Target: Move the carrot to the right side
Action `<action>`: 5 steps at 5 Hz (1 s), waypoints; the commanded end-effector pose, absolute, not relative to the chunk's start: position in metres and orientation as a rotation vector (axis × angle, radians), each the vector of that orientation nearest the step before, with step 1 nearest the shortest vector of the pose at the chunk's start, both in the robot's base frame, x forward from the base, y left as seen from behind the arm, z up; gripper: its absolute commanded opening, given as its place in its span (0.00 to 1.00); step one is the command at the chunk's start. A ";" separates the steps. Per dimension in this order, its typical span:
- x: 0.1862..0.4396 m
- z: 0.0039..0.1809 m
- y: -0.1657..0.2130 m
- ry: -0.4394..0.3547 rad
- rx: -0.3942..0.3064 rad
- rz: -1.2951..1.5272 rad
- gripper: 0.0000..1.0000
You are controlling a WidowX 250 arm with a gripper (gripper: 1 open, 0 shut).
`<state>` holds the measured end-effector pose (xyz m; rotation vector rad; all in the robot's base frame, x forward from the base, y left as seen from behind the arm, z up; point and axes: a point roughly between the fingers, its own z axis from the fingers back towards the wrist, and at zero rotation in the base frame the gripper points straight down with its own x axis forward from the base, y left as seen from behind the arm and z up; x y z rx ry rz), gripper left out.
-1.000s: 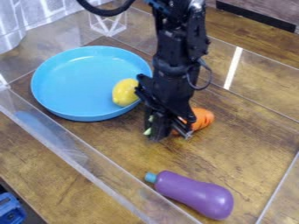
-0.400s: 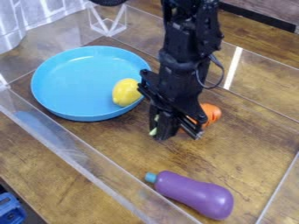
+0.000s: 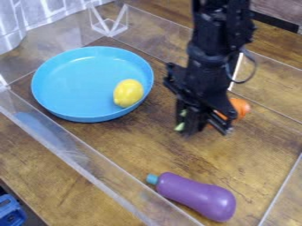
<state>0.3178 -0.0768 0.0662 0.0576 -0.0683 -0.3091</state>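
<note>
A small orange carrot (image 3: 239,108) with a light green top is caught crosswise in my gripper (image 3: 200,124), which points straight down and is shut on it. Only the orange end shows to the right of the black fingers (image 3: 217,122); a bit of green peeks out on their left. The carrot hangs just above the wooden table, to the right of the blue plate (image 3: 65,84).
A yellow lemon (image 3: 127,92) lies on the plate's right part. A purple eggplant (image 3: 197,195) lies near the front edge. Clear plastic walls (image 3: 71,146) border the table, and a clear stand (image 3: 109,18) is at the back left.
My gripper has carried the carrot to the right, away from the plate, and lifted it slightly. The lemon and eggplant have not moved.
</note>
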 end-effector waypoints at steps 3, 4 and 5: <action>0.342 0.069 -0.100 -0.118 0.026 -0.376 0.00; 0.349 0.066 -0.104 -0.123 0.015 -0.395 0.00; 0.353 0.066 -0.106 -0.128 0.008 -0.414 0.00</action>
